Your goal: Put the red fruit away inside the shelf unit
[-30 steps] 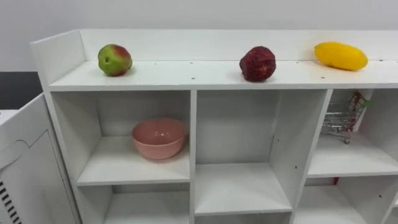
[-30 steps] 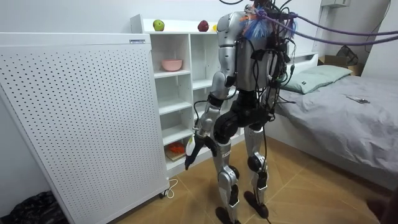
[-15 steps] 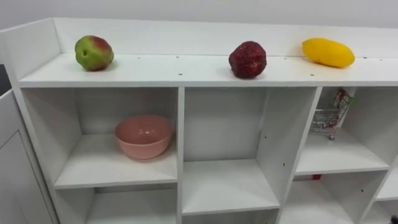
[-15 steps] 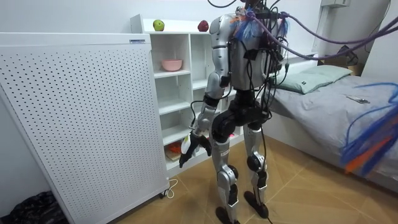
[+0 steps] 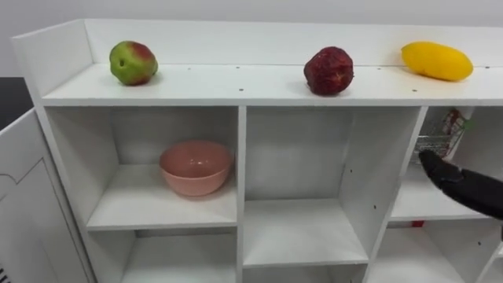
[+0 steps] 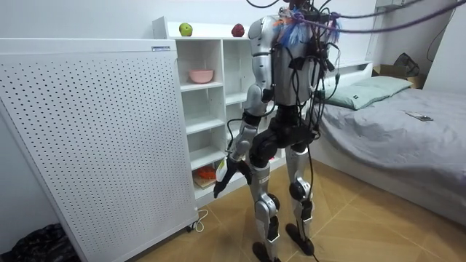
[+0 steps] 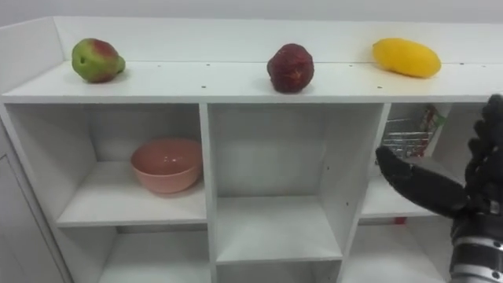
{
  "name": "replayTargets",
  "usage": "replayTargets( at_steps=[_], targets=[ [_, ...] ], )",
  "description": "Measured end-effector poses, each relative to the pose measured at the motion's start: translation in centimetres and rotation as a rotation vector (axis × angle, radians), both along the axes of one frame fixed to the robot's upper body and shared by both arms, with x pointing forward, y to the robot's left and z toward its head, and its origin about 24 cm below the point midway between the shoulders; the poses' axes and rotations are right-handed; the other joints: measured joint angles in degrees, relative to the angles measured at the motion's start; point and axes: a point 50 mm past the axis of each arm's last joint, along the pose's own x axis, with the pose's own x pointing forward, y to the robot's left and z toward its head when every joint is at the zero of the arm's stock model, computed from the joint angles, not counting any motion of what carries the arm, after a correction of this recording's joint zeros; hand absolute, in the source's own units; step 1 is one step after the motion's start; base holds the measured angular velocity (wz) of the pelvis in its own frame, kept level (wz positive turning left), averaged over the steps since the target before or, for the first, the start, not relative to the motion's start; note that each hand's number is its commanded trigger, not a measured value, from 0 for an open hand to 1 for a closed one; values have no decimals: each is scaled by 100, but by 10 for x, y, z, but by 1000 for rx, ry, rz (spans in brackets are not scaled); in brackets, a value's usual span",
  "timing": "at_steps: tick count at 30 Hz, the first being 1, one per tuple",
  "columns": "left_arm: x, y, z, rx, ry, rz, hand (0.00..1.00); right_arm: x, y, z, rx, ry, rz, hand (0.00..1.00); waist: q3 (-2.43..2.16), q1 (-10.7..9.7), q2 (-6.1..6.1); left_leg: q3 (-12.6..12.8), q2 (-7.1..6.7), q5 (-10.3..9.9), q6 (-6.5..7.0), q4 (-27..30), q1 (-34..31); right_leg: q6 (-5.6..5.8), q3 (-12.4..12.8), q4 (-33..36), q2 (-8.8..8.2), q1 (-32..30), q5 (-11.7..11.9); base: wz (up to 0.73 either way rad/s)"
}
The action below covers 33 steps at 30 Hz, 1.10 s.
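Three fruits lie on the top board of the white closet [image 5: 236,93]: a green-and-red apple [image 5: 133,62] at the left, a dark red fruit [image 5: 328,71] in the middle and a yellow mango [image 5: 437,60] at the right. My right hand [image 7: 440,195] is raised at the right edge, in front of the right compartment below the mango. It is open and holds nothing. My left hand [image 6: 225,177] hangs low at my side, fingers relaxed and empty. I stand upright, facing the closet.
A pink bowl [image 5: 196,167] sits in the upper left compartment. A small wire shopping cart [image 5: 438,140] stands in the upper right one. A white perforated panel [image 6: 95,138] stands left of the closet, and a bed [image 6: 408,124] lies to my right.
My right hand has come up into view at the right, in front of the right compartment. The head camera has shifted. The fruits lie where they were.
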Motion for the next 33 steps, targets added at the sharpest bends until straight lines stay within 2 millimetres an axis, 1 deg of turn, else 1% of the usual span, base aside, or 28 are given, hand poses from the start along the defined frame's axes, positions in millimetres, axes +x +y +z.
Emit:
replayTargets(
  at_steps=[3,4,6,8,11,13,15,19,22,24,25,27,29,31,33],
  targets=[
    [7,-4,0,-9,-11,-36,0,7,8,13,-20,-41,42,0,24,3,-43,2,5,1,-1,31,-12,0,2,40,0,-18,0,0],
    [8,-4,0,-10,-14,-37,0,8,10,14,-25,-45,49,0,24,3,-53,2,5,1,-1,45,-12,0,2,46,-1,-13,0,0],
    [12,-3,0,-9,-24,-40,0,9,15,18,-37,-57,80,0,5,70,-92,3,5,1,-1,72,-10,0,3,51,-3,2,0,0],
    [16,-4,0,-9,-33,-43,0,7,17,23,-44,-78,92,0,4,127,-100,0,2,1,-1,93,-23,0,1,57,-7,0,0,0],
    [18,-3,1,-6,-37,-42,0,5,20,29,-56,-119,99,0,8,200,-95,0,5,1,0,115,-47,-3,0,90,-9,2,2,0],
    [17,-3,0,-7,-31,-42,0,7,23,38,-73,-150,100,0,22,204,-69,0,8,0,0,120,-60,-3,3,141,-8,-35,2,0],
    [17,-3,0,-6,-29,-47,0,10,26,52,-92,-201,108,0,23,214,-48,3,10,5,2,111,-116,-12,4,156,-5,-90,8,0],
    [17,-3,0,-7,-26,-44,0,13,31,65,-149,-227,145,0,20,309,-63,-2,9,8,1,108,-115,-11,-1,151,-3,-100,7,0],
    [16,-2,0,-4,-24,-41,0,19,34,68,-148,-223,175,0,36,331,-114,-53,8,9,0,113,-127,-11,-16,150,-1,-98,7,5],
    [19,2,2,-1,-28,-49,0,28,31,71,-116,-209,195,0,57,316,-224,-140,0,11,-1,144,-154,-11,-74,138,-5,-110,7,16],
    [20,3,2,-2,-27,-51,0,30,30,71,-115,-201,197,0,53,315,-255,-149,2,12,-2,146,-159,-11,-75,137,-4,-113,7,12],
    [18,7,3,-2,-15,-53,0,38,26,67,-108,-154,213,0,9,398,-349,-174,4,13,-3,146,-160,-12,-98,132,-2,-102,7,6],
    [19,9,3,-5,-10,-55,0,39,26,65,-109,-143,221,0,6,441,-381,-225,-2,13,-3,146,-155,-12,-163,134,-7,-82,8,11],
    [19,10,3,-4,-7,-56,0,43,25,61,-93,-122,243,0,6,476,-406,-229,-3,12,-3,145,-134,-11,-172,131,-10,-64,8,6],
    [19,10,3,-5,-1,-52,0,51,21,55,-29,-84,267,0,14,478,-423,-290,-8,12,-3,144,-117,-11,-221,123,-14,-24,8,11]
  ],
)
